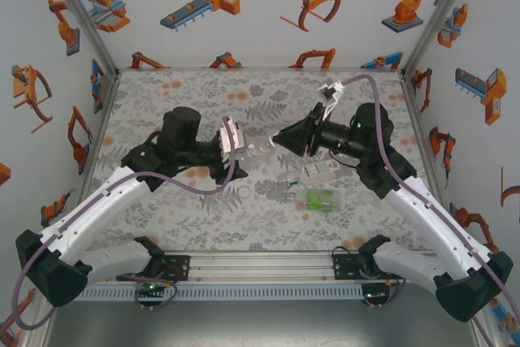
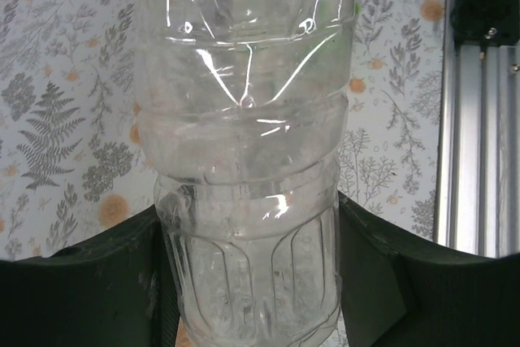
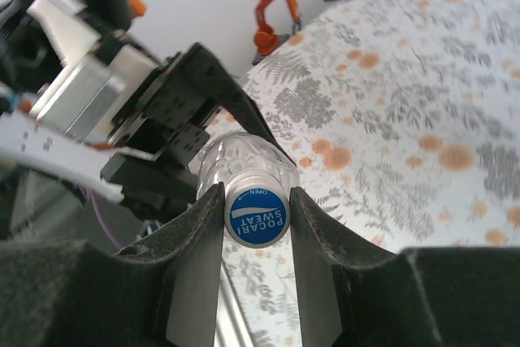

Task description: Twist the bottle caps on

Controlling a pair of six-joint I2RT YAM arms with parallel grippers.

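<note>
A clear bottle [image 1: 257,150] is held level above the middle of the table, between my two grippers. My left gripper [image 1: 236,149] is shut on its ribbed lower body [image 2: 248,266], with a dark finger pressing on each side. In the right wrist view the blue cap [image 3: 256,216] sits on the neck of the clear bottle [image 3: 237,158]. My right gripper [image 3: 256,221] is shut on that cap, and both fingers [image 3: 199,233] touch its rim. In the top view my right gripper [image 1: 279,140] meets the bottle's neck end from the right.
A bottle with a white-and-green label [image 1: 318,171] and a green-tinted bottle [image 1: 319,199] lie on the floral table [image 1: 187,95] just right of its middle. A small white cap [image 1: 242,193] lies near the middle front. The aluminium rail [image 2: 479,144] runs along the near edge.
</note>
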